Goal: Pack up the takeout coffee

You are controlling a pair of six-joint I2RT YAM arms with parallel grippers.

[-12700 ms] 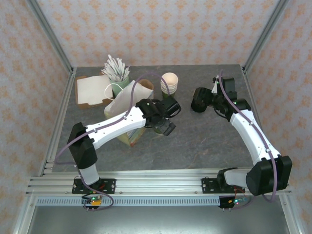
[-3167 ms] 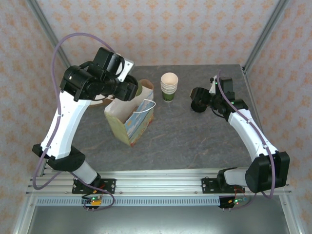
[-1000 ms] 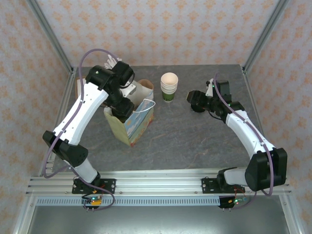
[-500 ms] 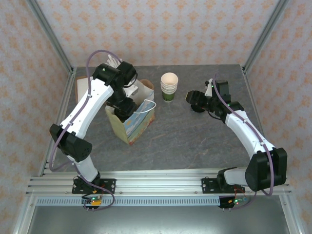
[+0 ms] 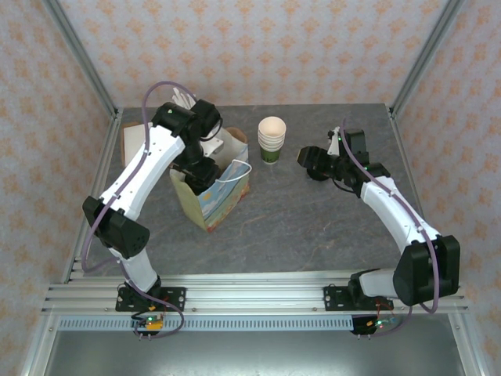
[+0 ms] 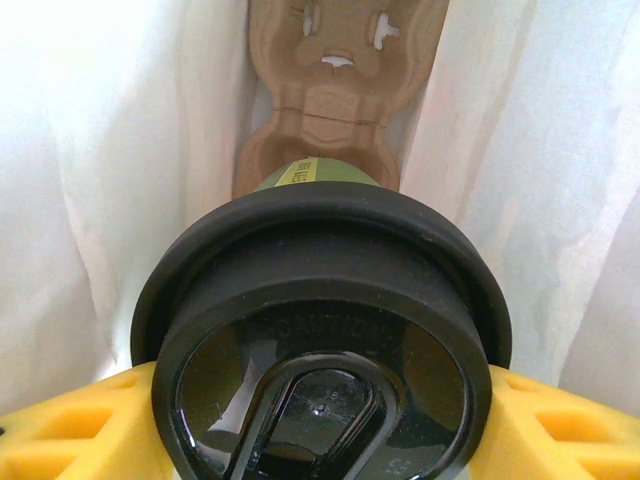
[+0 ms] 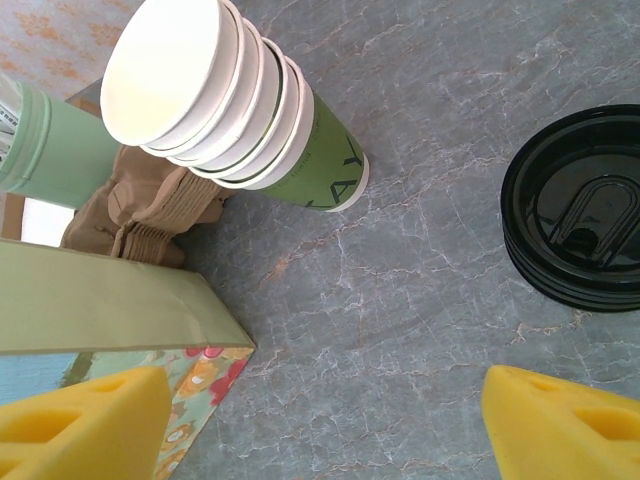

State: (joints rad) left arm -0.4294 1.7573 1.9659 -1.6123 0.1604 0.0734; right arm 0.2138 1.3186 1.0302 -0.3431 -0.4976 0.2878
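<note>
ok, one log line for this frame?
left tool: gripping takeout coffee inside paper bag, above cardboard carrier | right tool: open, empty, near lid stack | status: not yet released

Takeout coffee (image 6: pixel 320 340), black lid on green-banded cup, apparently upright, inside the white-lined bag (image 6: pixel 90 150)

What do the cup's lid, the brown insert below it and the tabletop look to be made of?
The lid on the takeout coffee: black plastic, glossy, with moulded lettering and a sip tab. The brown insert: likely moulded paper pulp, matte, with pressed hollows. The tabletop: grey with pale veins like stone; stone or printed laminate, I cannot tell.
</note>
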